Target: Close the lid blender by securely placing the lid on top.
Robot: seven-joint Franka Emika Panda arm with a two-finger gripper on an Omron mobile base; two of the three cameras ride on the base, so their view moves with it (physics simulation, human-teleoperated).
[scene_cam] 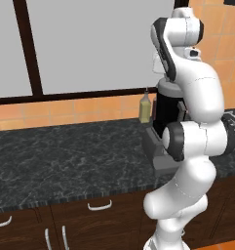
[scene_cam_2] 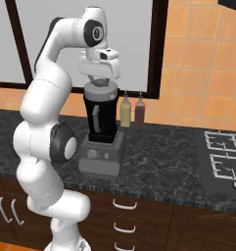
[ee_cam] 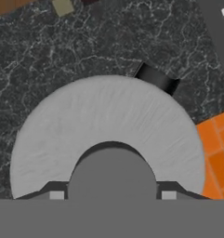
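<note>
The blender stands on the dark counter: a tall black jar [scene_cam_2: 101, 117] with a grey side handle on a boxy grey base [scene_cam_2: 101, 156]. From the left, the jar [scene_cam: 163, 113] shows partly behind my arm. The round grey lid [scene_cam_2: 101, 91] lies level at the jar's rim, and I cannot tell whether a gap is left. My gripper [scene_cam_2: 101, 81] points straight down and is shut on the lid's centre knob. In the hand view the lid [ee_cam: 108, 125] spreads wide, its knob [ee_cam: 112, 169] sits between my fingertips [ee_cam: 56, 195], and a black piece of the jar [ee_cam: 156, 79] pokes out past the rim.
A yellowish bottle [scene_cam_2: 125, 112] and a dark red bottle [scene_cam_2: 139, 112] stand against the wall right behind the blender. A stove top [scene_cam_2: 222, 152] lies at the right end of the counter. A window is behind, drawers below the counter edge [scene_cam_2: 139, 193].
</note>
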